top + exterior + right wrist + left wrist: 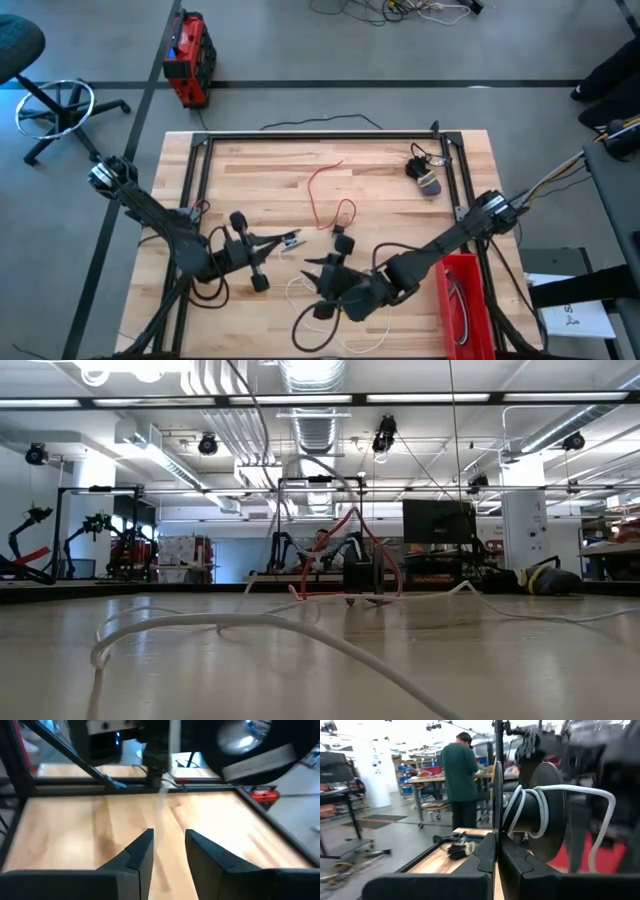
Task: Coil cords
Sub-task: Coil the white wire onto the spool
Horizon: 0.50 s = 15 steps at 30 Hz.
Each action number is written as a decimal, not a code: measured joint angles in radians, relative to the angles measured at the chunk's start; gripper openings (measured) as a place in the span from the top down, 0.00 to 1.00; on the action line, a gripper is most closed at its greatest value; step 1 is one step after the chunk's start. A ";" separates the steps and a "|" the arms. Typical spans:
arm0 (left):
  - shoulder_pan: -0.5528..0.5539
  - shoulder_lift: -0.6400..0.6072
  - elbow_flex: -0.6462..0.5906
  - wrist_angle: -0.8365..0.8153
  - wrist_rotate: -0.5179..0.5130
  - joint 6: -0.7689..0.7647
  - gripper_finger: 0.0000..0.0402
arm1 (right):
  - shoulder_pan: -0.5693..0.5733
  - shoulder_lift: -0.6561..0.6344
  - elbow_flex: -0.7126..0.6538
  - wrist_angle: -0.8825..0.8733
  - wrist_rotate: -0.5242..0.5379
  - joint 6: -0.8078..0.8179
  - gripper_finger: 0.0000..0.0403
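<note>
The white cord (300, 325) lies in loose loops near the front edge and runs across the low view's foreground (250, 625). A few turns of it wrap a black spool at my left arm's gripper. My left gripper (295, 238) is shut on the spool's rim. My right gripper (169, 842) faces it, open, with the cord (160, 805) running into its gap. The red cord (325, 190) stands in loops at mid-table, its dark plug (360, 575) on the wood. A black cord (425, 172) lies coiled at the far right. My left gripper pinches the spool's rim between its two fingertips, coming level from the table's left. From the spool the cord runs clear of the table toward my right gripper.
A black metal frame (320, 135) borders the tabletop. A red bin (465, 300) holding a cable stands at the front right. A red case (188, 60) sits on the floor beyond the far left corner. A person (460, 775) stands at a bench beyond the table.
</note>
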 joint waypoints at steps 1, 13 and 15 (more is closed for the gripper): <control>0.003 0.000 -0.007 0.024 0.010 -0.004 1.00 | 0.000 0.013 0.000 0.037 -0.001 -0.003 0.74; 0.012 0.004 -0.023 0.063 0.040 -0.117 1.00 | -0.013 0.100 -0.002 0.334 0.094 -0.069 0.72; 0.017 0.004 -0.023 0.065 0.040 -0.133 1.00 | -0.011 0.099 -0.002 0.355 0.116 -0.072 0.74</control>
